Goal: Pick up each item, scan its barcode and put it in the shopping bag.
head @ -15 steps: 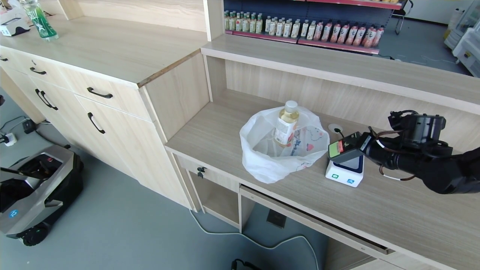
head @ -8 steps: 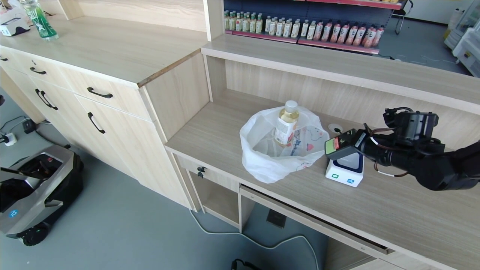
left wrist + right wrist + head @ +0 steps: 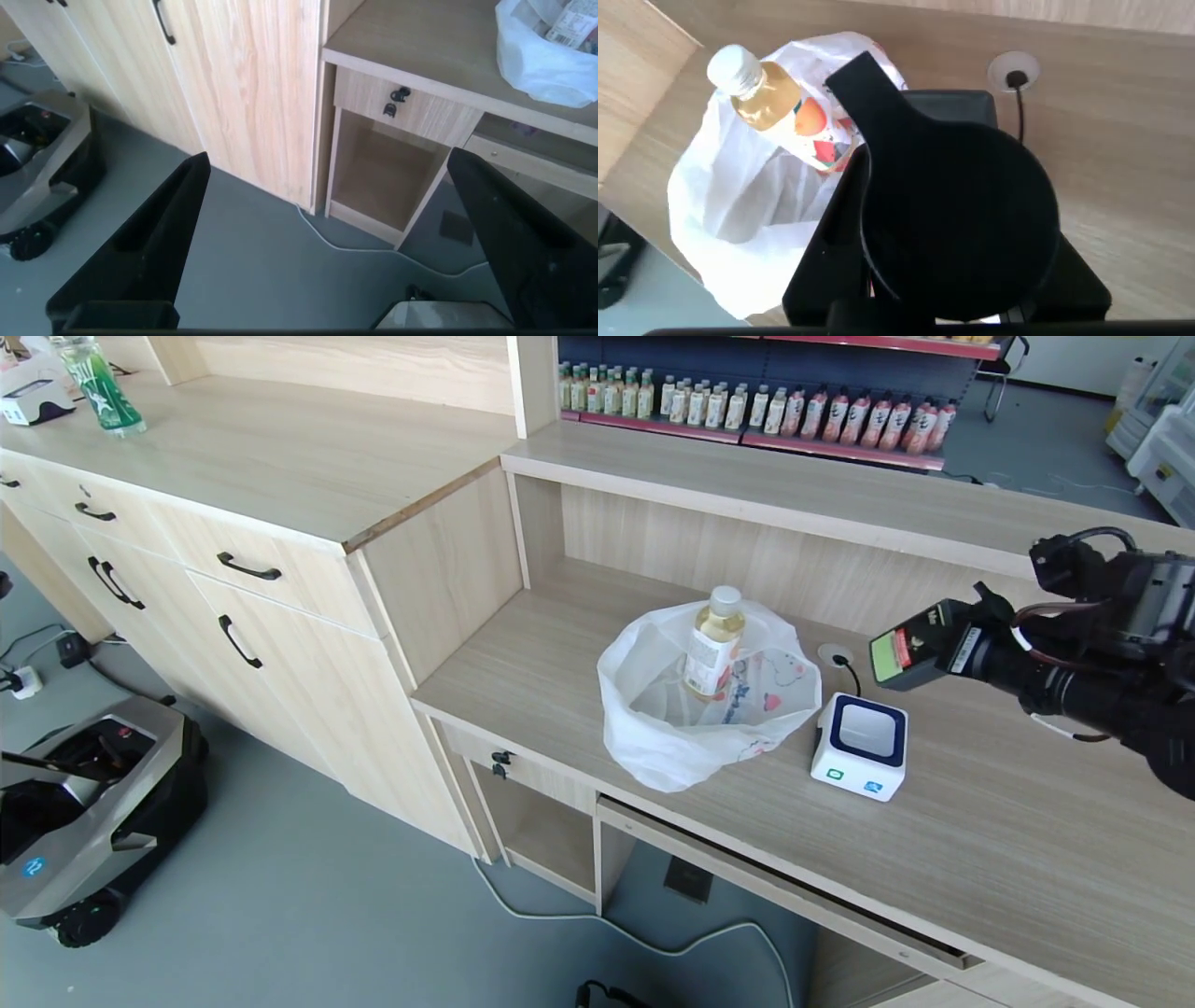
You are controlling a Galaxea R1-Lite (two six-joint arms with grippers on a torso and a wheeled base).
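Bottle (image 3: pixel 714 637) base inside bag (image 3: pixel 653 751)

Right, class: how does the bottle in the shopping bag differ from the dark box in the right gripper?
The bottle stands upright inside the shopping bag; the dark box is held aloft by the right gripper. The bottle is round, pale yellow, white-capped; the box is rectangular and dark with a green and red end. Both are near the scanner.
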